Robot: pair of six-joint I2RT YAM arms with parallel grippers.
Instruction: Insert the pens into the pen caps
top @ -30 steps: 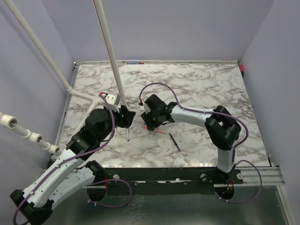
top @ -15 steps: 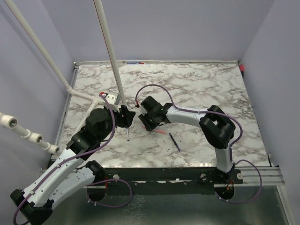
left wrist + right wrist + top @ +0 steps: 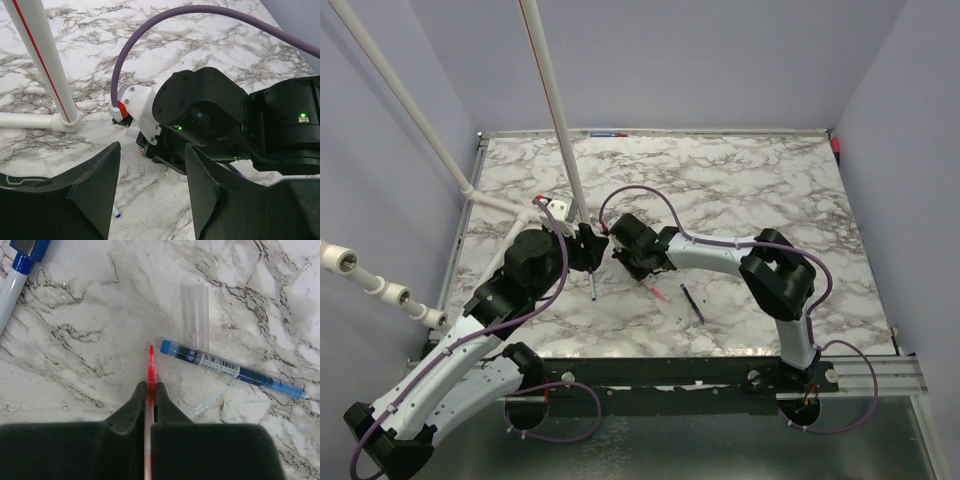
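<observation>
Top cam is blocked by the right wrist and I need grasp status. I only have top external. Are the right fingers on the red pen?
Observer: Yes. In the right wrist view, the right fingers are shut on the red pen, and its pointed end sticks out ahead of them.
Operator: Any cap near that tip?
Observer: A clear cap lies flat just beyond the tip and slightly to its right, beside a blue pen. I can't tell whether the two touch.
</observation>
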